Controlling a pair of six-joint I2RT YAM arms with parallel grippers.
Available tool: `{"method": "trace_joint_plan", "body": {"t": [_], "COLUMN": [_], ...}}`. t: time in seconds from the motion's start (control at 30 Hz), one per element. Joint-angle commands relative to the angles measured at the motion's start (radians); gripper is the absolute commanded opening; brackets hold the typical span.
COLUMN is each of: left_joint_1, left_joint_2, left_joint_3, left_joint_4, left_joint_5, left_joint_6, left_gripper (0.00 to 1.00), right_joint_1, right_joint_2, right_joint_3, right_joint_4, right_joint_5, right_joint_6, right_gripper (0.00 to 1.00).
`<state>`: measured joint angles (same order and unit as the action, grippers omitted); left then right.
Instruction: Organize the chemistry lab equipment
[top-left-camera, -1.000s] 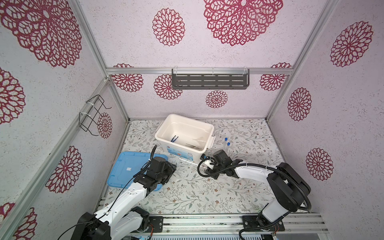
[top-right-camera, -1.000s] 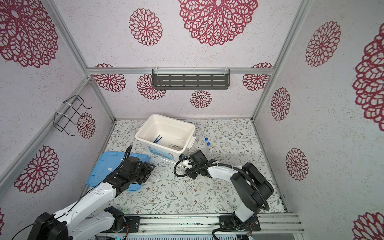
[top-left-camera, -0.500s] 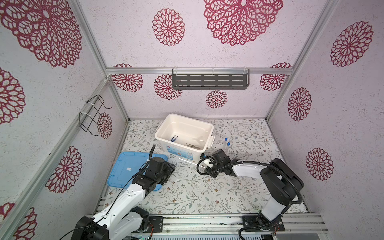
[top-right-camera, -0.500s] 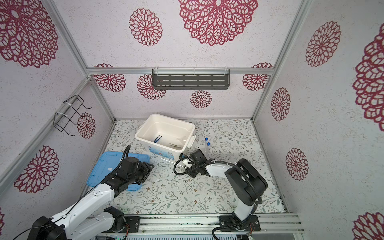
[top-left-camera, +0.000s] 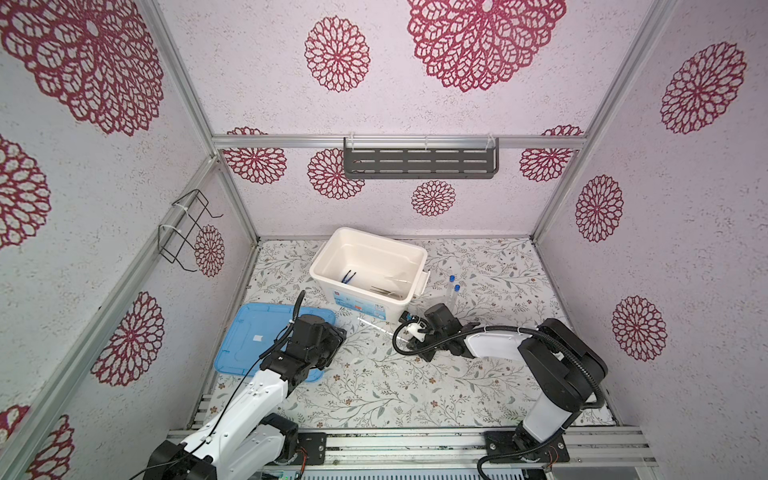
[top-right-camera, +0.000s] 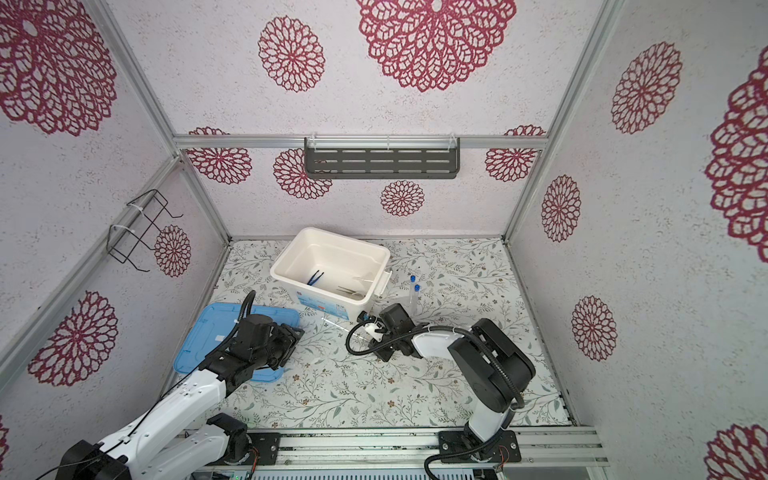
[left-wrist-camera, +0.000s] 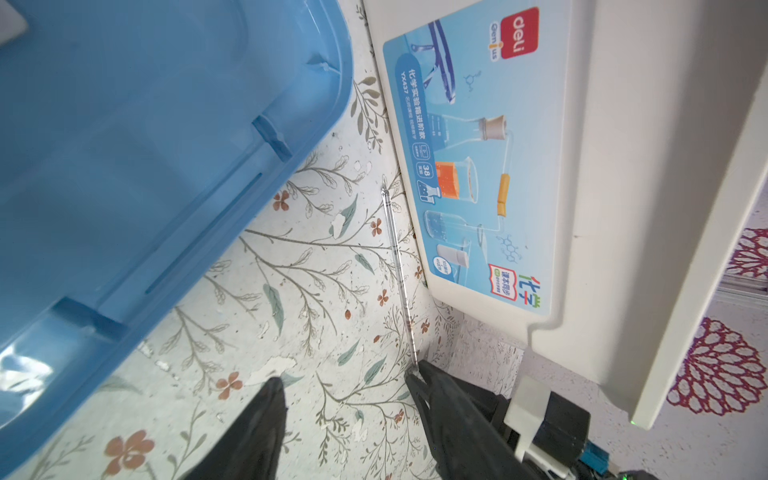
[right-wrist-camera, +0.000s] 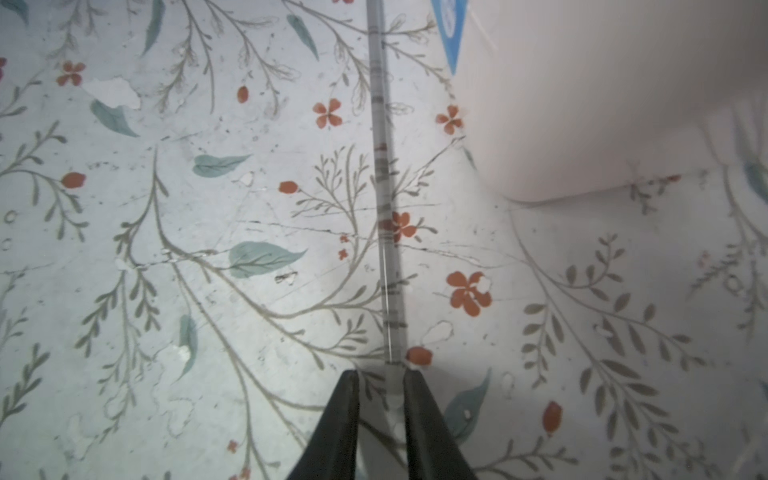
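A thin clear rod (top-left-camera: 374, 325) (top-right-camera: 334, 322) (right-wrist-camera: 384, 166) (left-wrist-camera: 395, 249) lies on the floral floor in front of the white box (top-left-camera: 324, 249) (top-right-camera: 286, 249). My right gripper (top-left-camera: 397, 333) (right-wrist-camera: 381, 374) straddles the rod's near end with narrow jaws. One finger is against the rod and a small gap shows at the other. My left gripper (top-left-camera: 338, 331) (left-wrist-camera: 343, 379) hangs open over bare floor beside the blue lid (top-left-camera: 249, 340) (left-wrist-camera: 124, 124). Blue tweezers (top-left-camera: 348, 276) and grey tweezers (top-left-camera: 384, 289) lie in the box. Two blue-capped test tubes (top-left-camera: 454, 286) (top-right-camera: 415, 286) are to its right.
The box wall (left-wrist-camera: 602, 166) (right-wrist-camera: 582, 104) stands close beside the rod. A grey slotted shelf (top-left-camera: 419, 163) hangs on the back wall and a wire basket (top-left-camera: 187, 228) on the left wall. Metal rails run along the front edge.
My right gripper's jaws have narrowed around the rod's end and its arm has drawn in slightly to the left. The left arm has hardly moved.
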<state>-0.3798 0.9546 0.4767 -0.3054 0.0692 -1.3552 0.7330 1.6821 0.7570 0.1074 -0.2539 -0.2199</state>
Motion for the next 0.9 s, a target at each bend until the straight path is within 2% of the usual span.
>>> {"method": "trace_joint_plan", "body": {"t": [0.0, 0.2, 0.37, 0.53, 0.67, 0.73, 0.87], "left_joint_1": [0.017, 0.033, 0.046, 0.072, 0.116, 0.144, 0.221], "left_joint_2": [-0.023, -0.059, -0.089, -0.131, -0.178, -0.194, -0.195], "left_joint_3": [-0.012, -0.024, -0.036, -0.032, -0.036, -0.024, 0.014], "left_joint_4": [-0.033, -0.064, -0.072, -0.107, -0.090, -0.099, -0.153], "left_joint_5": [-0.001, 0.003, 0.009, 0.018, 0.031, 0.036, 0.074], "left_joint_6": [0.019, 0.030, 0.025, 0.032, 0.008, 0.022, 0.083], "left_gripper": [0.59, 0.60, 0.61, 0.63, 0.66, 0.67, 0.69], "right_joint_1": [0.022, 0.052, 0.063, 0.091, 0.133, 0.163, 0.221], "right_joint_2": [-0.037, -0.066, -0.020, 0.011, -0.025, -0.015, 0.080], "right_joint_3": [-0.026, -0.033, 0.021, 0.138, 0.194, 0.264, 0.480], "right_joint_4": [-0.056, -0.106, -0.161, -0.360, -0.491, -0.581, -0.793], "right_joint_5": [-0.018, -0.045, -0.031, 0.007, 0.022, 0.035, 0.136], "right_joint_6": [0.035, 0.056, 0.050, 0.027, 0.039, 0.033, 0.031], "right_gripper": [0.21, 0.21, 0.22, 0.26, 0.36, 0.38, 0.40]}}
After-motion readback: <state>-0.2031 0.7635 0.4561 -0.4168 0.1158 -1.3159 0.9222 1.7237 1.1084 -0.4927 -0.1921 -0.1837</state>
